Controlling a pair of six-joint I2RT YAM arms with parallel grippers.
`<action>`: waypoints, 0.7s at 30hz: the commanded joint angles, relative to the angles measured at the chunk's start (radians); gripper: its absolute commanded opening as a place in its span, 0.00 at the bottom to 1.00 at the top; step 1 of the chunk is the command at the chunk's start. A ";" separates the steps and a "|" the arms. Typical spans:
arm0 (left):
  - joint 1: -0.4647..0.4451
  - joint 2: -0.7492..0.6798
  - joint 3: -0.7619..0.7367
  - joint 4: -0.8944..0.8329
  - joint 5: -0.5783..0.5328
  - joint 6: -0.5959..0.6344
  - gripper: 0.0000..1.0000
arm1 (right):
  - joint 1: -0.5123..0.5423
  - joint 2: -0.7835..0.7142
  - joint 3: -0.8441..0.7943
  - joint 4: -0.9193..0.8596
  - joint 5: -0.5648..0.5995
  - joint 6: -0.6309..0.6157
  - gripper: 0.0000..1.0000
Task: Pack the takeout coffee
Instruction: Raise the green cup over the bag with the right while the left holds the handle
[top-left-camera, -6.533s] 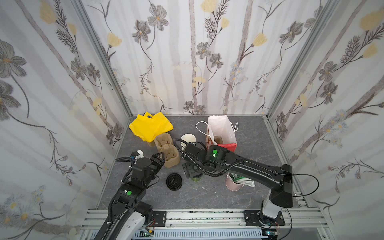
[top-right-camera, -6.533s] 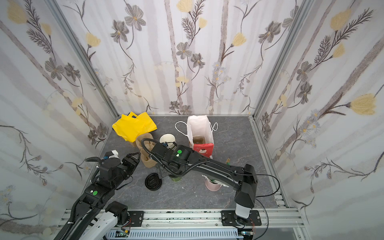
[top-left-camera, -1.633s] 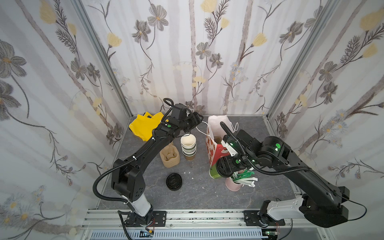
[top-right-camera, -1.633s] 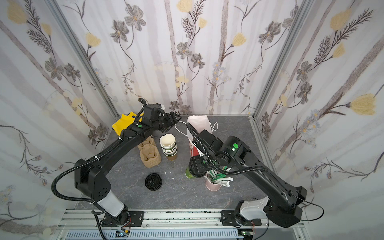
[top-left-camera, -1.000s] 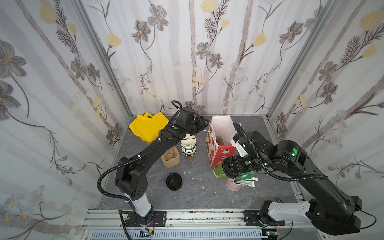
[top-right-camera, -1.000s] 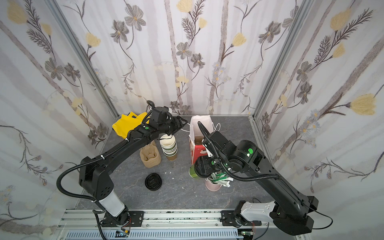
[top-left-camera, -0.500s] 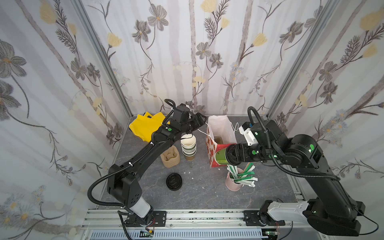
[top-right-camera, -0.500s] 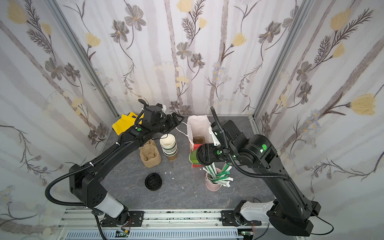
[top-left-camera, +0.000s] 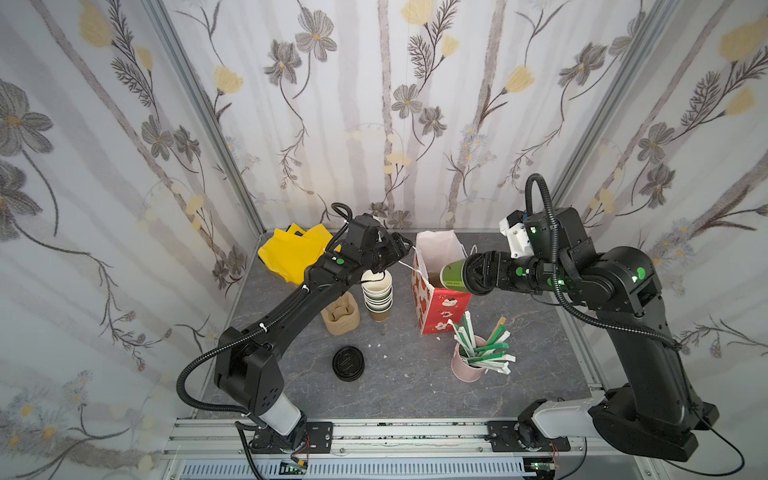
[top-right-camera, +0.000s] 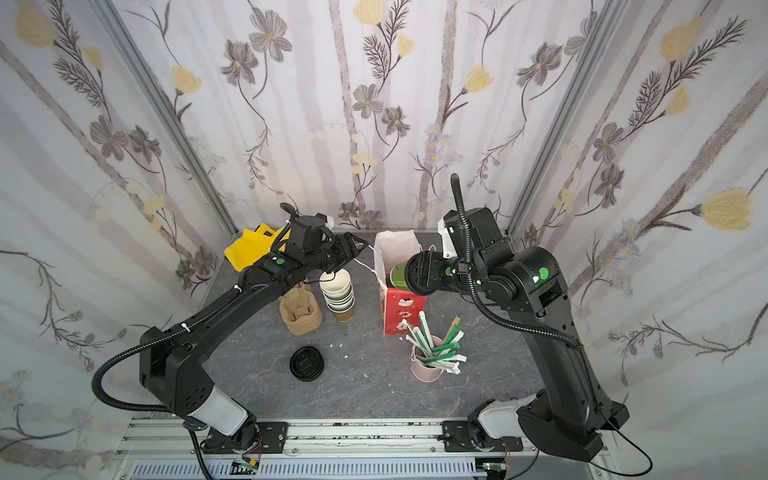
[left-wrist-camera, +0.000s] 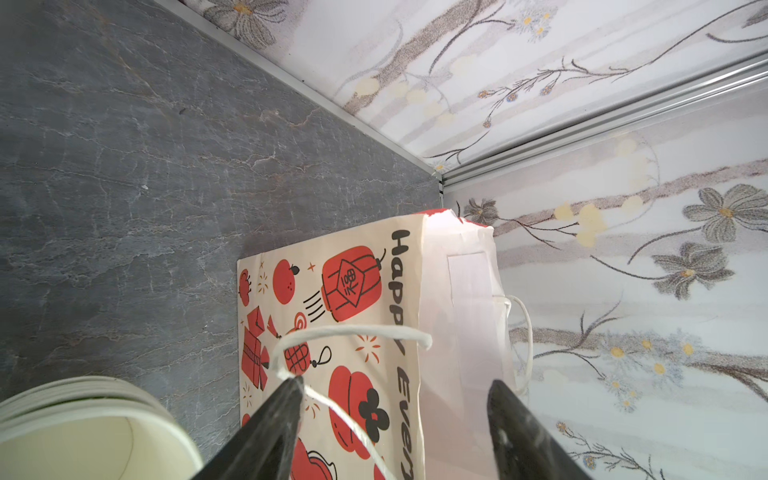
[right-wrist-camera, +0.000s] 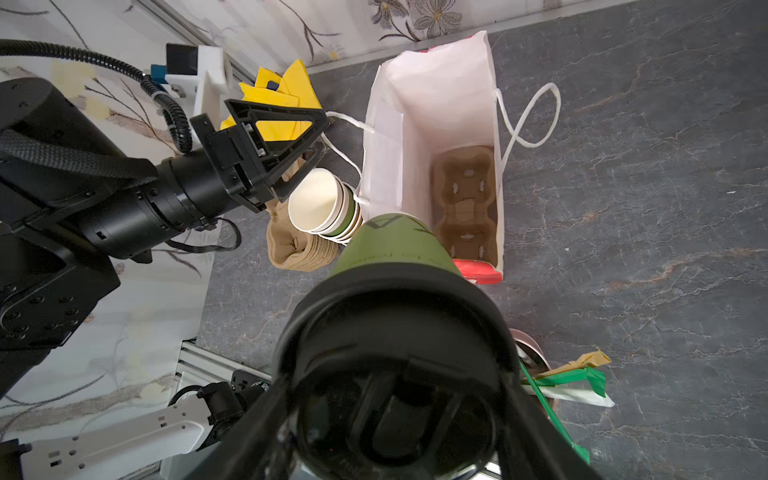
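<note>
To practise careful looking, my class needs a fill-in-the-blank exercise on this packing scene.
The right gripper holds the takeout coffee, whose lid is ___.
The folded bags by the back wall are ___.
The straws stand in a ___ cup.
The left gripper has its jaws ___.
Missing: black, yellow, pink, open.

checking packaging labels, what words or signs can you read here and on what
"Happy" and "Ever": black letters on the paper bag, left wrist view; the rest is covered or cut off.
Character on the bag's red lantern: too small to read.
White print on the green cup: too small to read.
Embossing on the black lids: unreadable.
</note>
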 joint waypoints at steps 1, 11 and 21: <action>0.008 -0.005 0.000 0.017 0.014 0.020 0.71 | -0.017 0.043 0.037 0.029 0.047 0.012 0.66; 0.046 -0.053 -0.034 0.016 0.000 0.031 0.74 | -0.029 0.253 0.115 0.029 0.133 -0.026 0.66; 0.091 -0.060 -0.027 0.016 0.017 0.123 0.77 | -0.023 0.427 0.164 0.029 0.132 -0.032 0.65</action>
